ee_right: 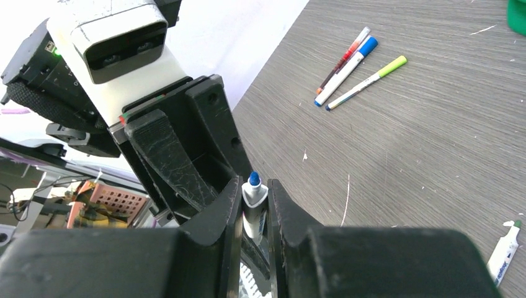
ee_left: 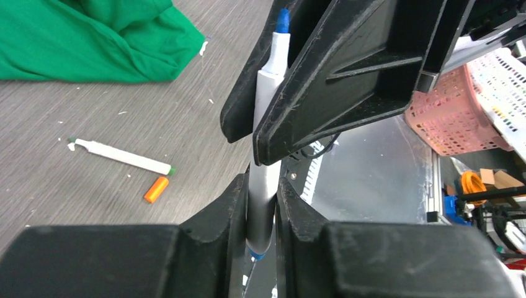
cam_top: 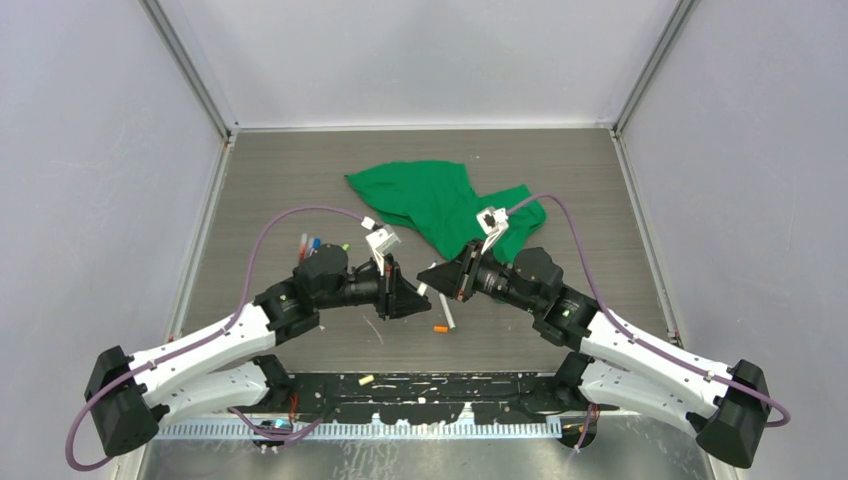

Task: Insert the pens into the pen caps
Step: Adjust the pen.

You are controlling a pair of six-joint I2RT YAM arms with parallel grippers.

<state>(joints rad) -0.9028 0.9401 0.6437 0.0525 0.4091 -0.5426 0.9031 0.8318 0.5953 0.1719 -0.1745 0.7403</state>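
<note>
Because both my tools are clamped on one blue-tipped pen (ee_left: 268,93), held in the air on the near side of the green cloth (cam_top: 430,205), the risk sits in the handover. My left tool (ee_left: 262,186) pinches the lower barrel, my right tool (ee_right: 253,192) pinches it higher, and the bare blue tip pokes out above. If either arm pulls or turns while the other grips, the barrel could skew, slide through the pads, or flick out onto the worktop (cam_top: 300,180). If one lets go before the other's hold is firm, the pen drops. An orange cap (ee_left: 156,189) and a green-tipped pen (ee_left: 124,156) lie loose on the cloth's near side too, and a falling pen could scatter them.
</note>
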